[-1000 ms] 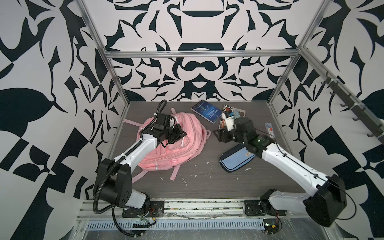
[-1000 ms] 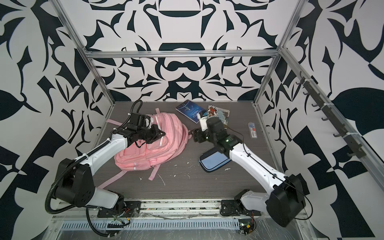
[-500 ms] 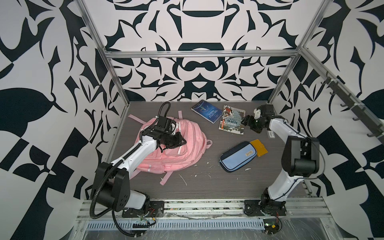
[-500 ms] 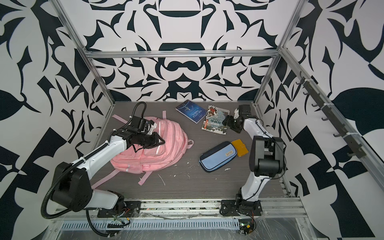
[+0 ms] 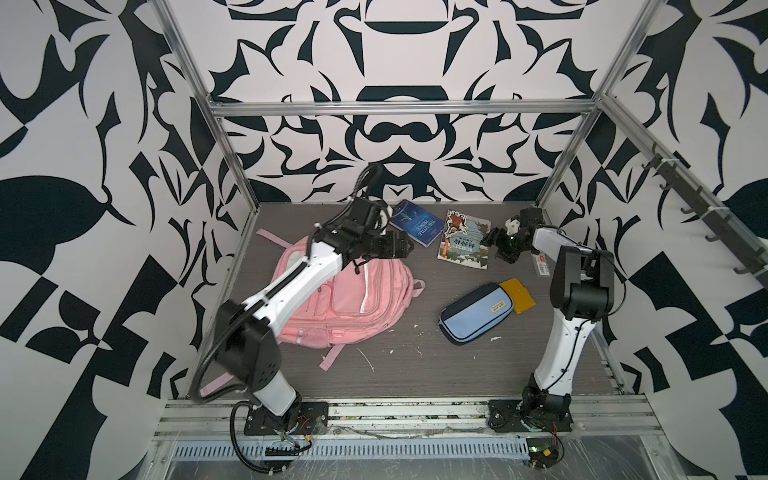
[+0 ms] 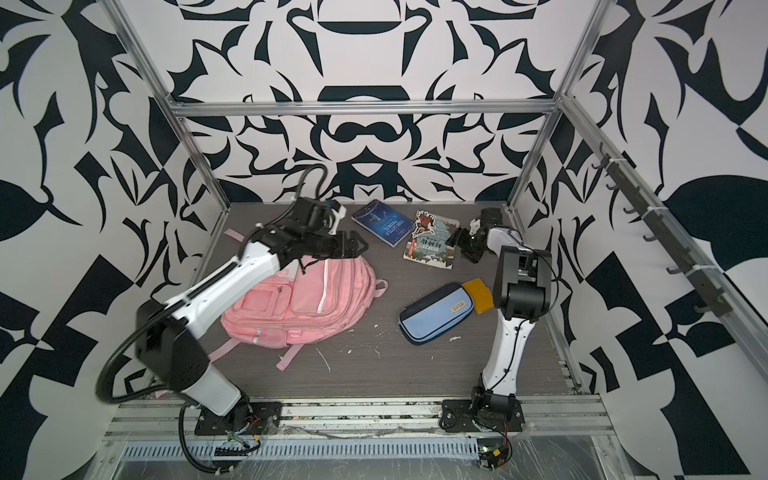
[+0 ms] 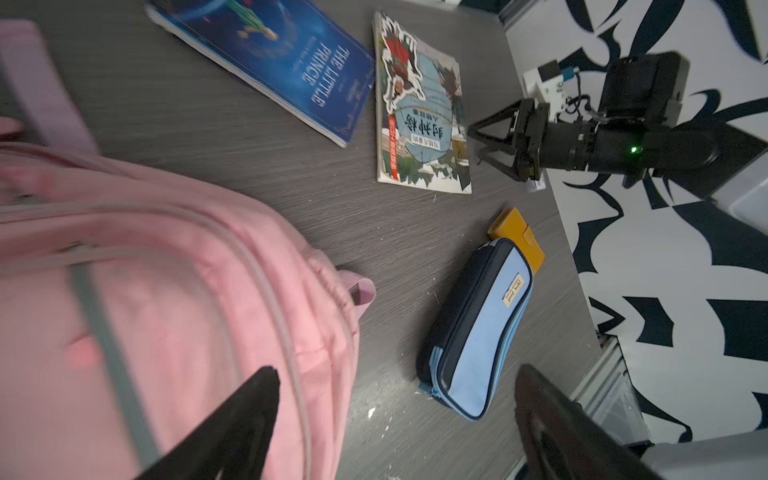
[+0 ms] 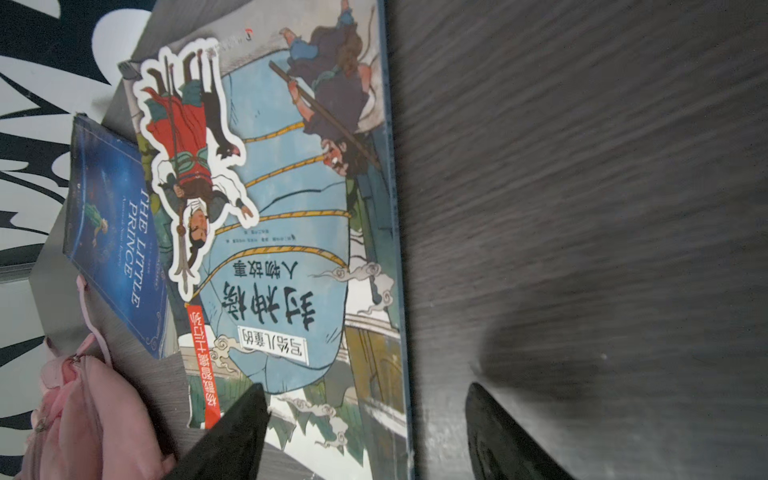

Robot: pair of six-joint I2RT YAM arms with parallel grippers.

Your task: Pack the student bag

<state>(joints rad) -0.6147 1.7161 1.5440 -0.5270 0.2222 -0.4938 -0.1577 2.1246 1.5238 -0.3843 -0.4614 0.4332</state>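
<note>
Evidently for pickup, right gripper [image 5: 493,249] straddles the picture book [image 5: 462,245] edge (open, empty); left gripper [image 5: 406,245] gapes empty over student bag [image 5: 357,299].

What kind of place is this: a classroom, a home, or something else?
Probably a robot test cell, not a classroom: an aluminium frame edges black-and-white patterned walls, and the left arm and right arm are mounted on a rail before a dark tabletop.

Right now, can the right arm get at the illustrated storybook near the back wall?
Likely yes. The right gripper is open at the storybook, jaws straddling its edge. Nothing sits between them or on the cover.
</note>
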